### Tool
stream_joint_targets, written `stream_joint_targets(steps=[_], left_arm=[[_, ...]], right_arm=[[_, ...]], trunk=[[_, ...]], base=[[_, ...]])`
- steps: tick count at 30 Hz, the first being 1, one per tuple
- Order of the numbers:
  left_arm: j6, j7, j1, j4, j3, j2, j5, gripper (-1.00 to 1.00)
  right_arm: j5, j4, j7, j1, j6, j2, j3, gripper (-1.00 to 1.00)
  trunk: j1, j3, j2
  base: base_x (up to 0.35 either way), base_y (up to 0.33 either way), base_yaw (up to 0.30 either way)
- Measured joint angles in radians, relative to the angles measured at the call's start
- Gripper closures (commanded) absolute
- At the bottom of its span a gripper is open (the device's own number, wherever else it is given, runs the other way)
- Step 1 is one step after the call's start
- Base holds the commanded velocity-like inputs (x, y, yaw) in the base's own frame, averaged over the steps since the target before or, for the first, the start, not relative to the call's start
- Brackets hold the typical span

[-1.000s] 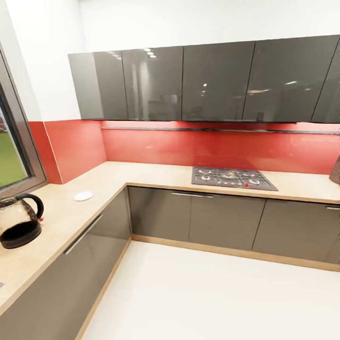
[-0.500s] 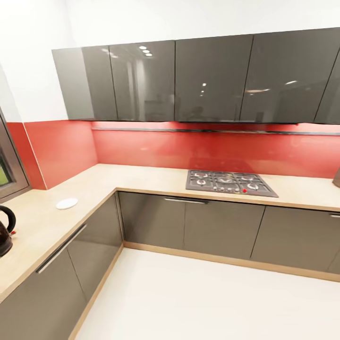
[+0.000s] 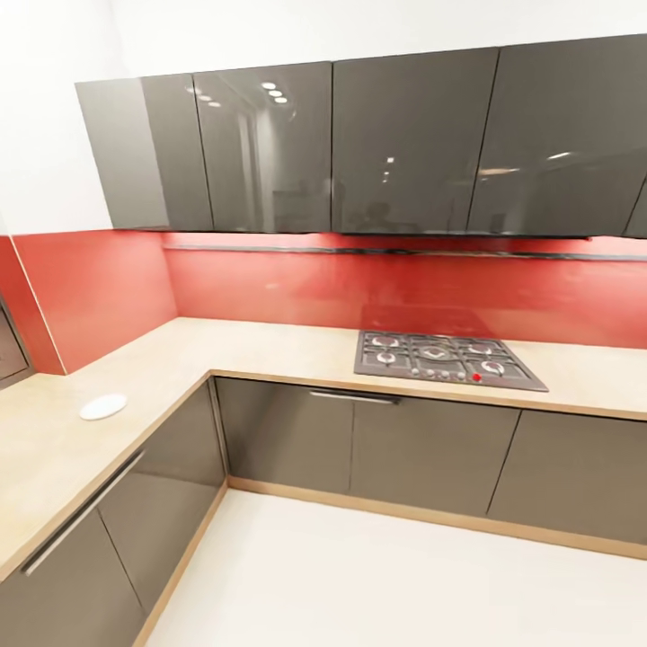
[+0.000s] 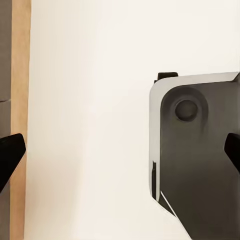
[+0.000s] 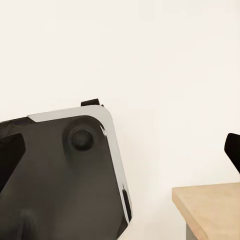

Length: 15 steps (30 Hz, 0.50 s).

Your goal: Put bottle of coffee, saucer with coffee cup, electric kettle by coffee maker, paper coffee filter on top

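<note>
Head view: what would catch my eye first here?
The red backsplash glows along the wall beneath glossy grey cabinets. A gas hob sits in the far run of the countertop, and a small white saucer lies alone on the left run.

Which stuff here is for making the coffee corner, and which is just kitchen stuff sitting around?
For the job:
- small flat round white saucer
- long light wood-grain kitchen countertop
- left gripper and right gripper, both open, holding nothing

Just there:
- grey metal gas hob
- glossy dark grey wall cupboards
- red backsplash
- pale floor
</note>
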<state>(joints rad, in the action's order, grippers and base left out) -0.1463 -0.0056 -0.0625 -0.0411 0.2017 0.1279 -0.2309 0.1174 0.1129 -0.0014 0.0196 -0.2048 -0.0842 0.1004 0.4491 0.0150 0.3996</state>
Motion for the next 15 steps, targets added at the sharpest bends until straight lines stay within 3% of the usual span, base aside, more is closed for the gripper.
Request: stream_joint_targets(steps=[10, 15], left_arm=[[0.0, 0.0, 0.0, 0.0, 0.0, -0.001, -0.001, -1.0], [0.0, 0.0, 0.0, 0.0, 0.0, -0.001, -0.002, -1.0]], right_arm=[[-0.001, 0.0, -0.002, 0.0, 0.0, 0.0, -0.001, -1.0], [-0.001, 0.0, -0.003, 0.0, 0.0, 0.0, -0.003, -1.0]], trunk=[[0.0, 0.0, 0.0], [0.0, 0.0, 0.0]], base=[[0.337, -0.002, 0.0], [0.329, -0.114, 0.0]])
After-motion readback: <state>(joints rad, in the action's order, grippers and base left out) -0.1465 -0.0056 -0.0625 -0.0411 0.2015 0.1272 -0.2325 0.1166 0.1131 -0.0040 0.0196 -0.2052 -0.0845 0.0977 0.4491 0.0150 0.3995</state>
